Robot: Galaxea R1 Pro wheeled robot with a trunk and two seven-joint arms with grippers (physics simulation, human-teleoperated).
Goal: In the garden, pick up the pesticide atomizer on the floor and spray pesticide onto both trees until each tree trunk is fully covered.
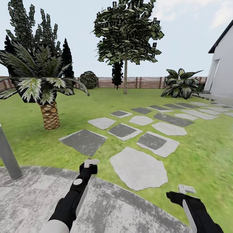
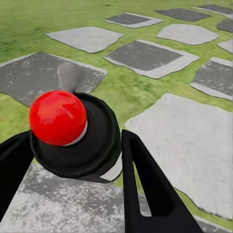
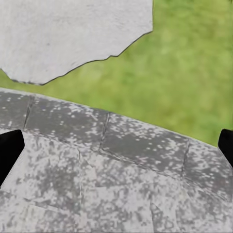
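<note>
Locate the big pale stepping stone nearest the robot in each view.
Head view: big pale stepping stone, lower centre, on the grass.
Left wrist view: the pale slab beside the darker slabs.
Right wrist view: the pale slab beyond the grass strip.
Shared landmark: speckled grey paving.

we log: lawn (image 1: pixel 207 152) green | stepping stones (image 1: pixel 139 168) pale and dark grey | fence (image 1: pixel 145 82) brown slats | atomizer (image 2: pixel 77 136) black, red cap | paving (image 3: pixel 97 184) mottled grey

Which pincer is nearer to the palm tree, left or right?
Left. The left pincer sits on the palm tree's side of the stepping-stone path; the right pincer is across that path, farther away.
</note>
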